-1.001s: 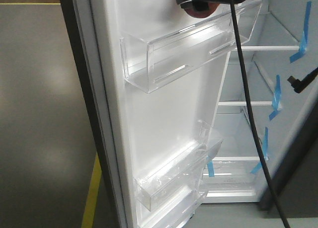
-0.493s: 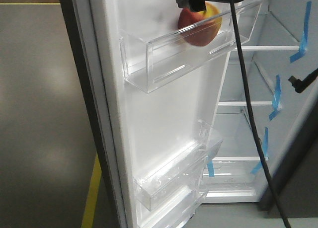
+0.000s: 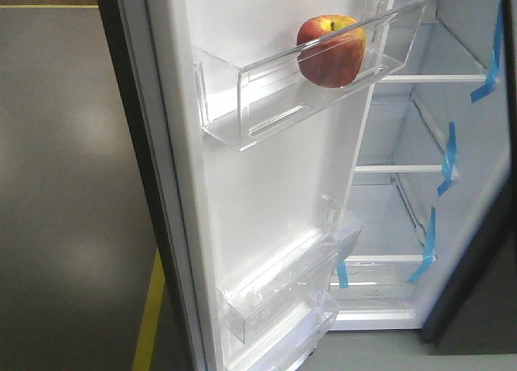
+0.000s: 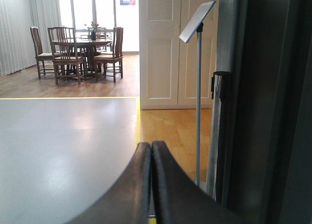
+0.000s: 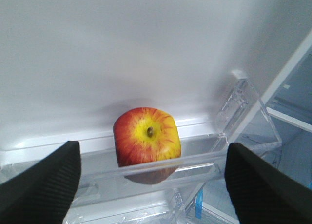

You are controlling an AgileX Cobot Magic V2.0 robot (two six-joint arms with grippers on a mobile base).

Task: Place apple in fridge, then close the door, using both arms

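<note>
Sitting stem-up in the upper bin [image 3: 242,120] of the open door [image 3: 266,185], the apple [image 3: 331,52] rests toward the end nearer the fridge [image 3: 420,169] shelves, so the placing step looks finished and closing the door is what remains. The right claw [image 5: 152,151] hangs spread wide just in front of the bin, its fingers well to either side of the apple and touching nothing. The next move calls for it to back clear of the bin rim, then for an arm to reach the door's outer face and swing it to. The left claw [image 4: 151,145] is pressed closed and empty, beside a dark upright surface that may be the door's outside, though I cannot tell. The front view alone shows how far the door stands open and which bin holds the fruit. The right wrist view alone shows the spread fingers. The left wrist view shows the floor, a sign stand [image 4: 197,87] and a dining table [image 4: 80,43] beyond.
</note>
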